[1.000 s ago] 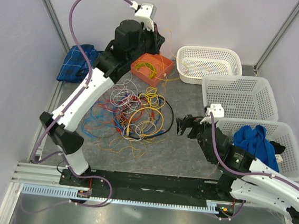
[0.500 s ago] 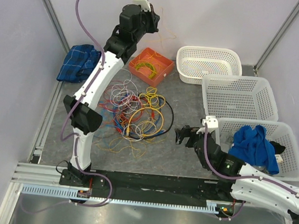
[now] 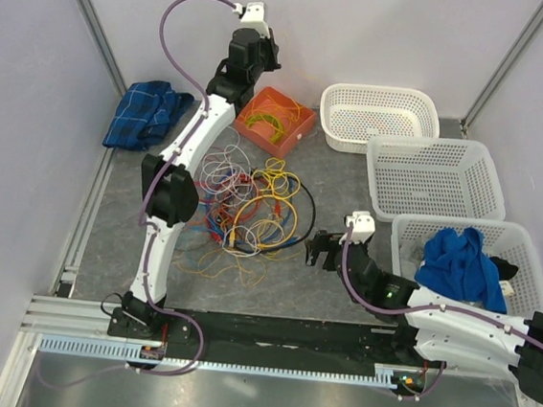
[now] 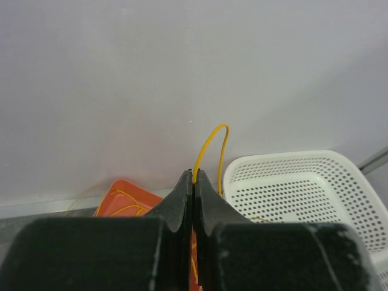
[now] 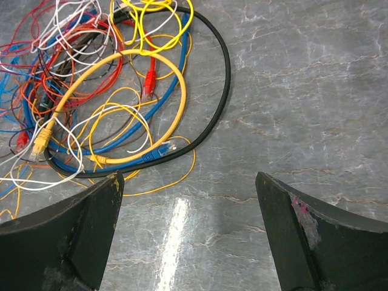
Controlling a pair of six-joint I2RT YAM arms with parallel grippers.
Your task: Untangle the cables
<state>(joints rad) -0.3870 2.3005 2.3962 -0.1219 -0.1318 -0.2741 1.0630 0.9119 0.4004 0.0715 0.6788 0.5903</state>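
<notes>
Pinching a thin yellow wire between fully closed fingers, the left gripper is raised above the far side of the shallow orange plastic tray, where more yellow wire lies coiled. The wire arcs up from the fingertips and drops back toward the tray. The tangled heap of thin coloured cables, yellow, orange, red, blue and white, with a thicker black cable looping round its edge, lies on the grey marbled table just on the near side of the tray. The right gripper hovers low beyond the heap, farther from the tray, its fingers spread wide and holding nothing. These wires look light, limp and springy, so a pull on one will likely drag its neighbours, and a thin strand may slip from a pinch. The yellow plug, or a free loop at the heap's rim, seems the surest place to take hold.
</notes>
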